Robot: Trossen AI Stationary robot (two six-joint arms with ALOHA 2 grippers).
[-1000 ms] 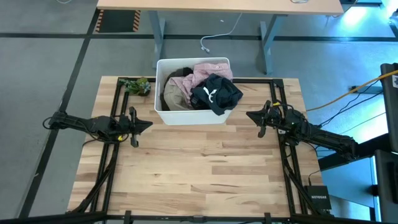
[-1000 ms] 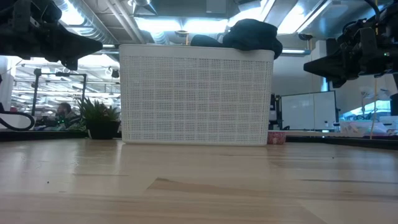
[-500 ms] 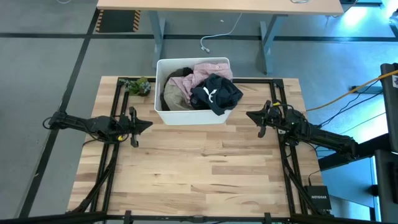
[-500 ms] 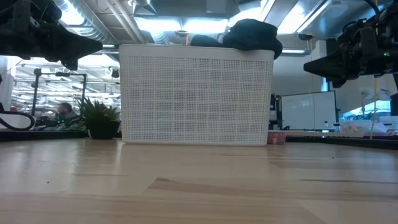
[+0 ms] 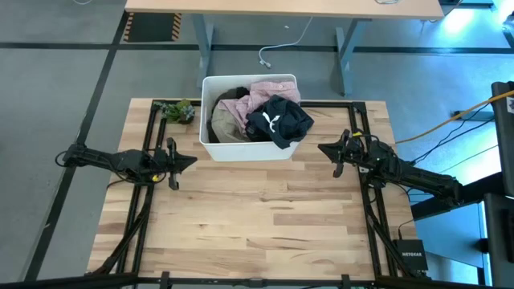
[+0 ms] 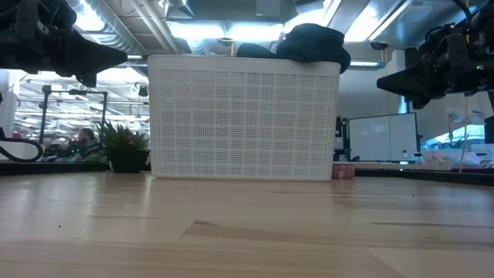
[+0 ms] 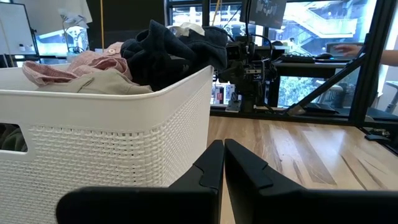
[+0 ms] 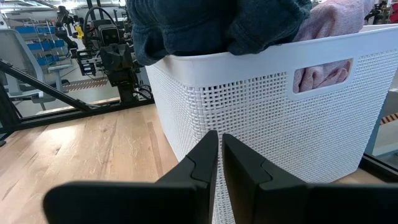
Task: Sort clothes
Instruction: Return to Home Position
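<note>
light: bright, even | source: ceiling lamps (image 6: 202,31) | shadows: faint on table (image 5: 265,209) | low view: backlit, glare

One white bin (image 5: 241,151) at the far middle of the worktop (image 5: 257,217), just the one. Inside it, three garments I can tell apart: one pale pink piece (image 5: 261,92), one olive-beige piece (image 5: 225,124), one dark navy piece with a white drawstring (image 5: 281,120). A dark patch at the bin's far-left corner might be a fourth, can't say. One potted plant (image 5: 178,110). Two arms, two claws: left claw (image 5: 193,160), right claw (image 5: 323,148).
</note>
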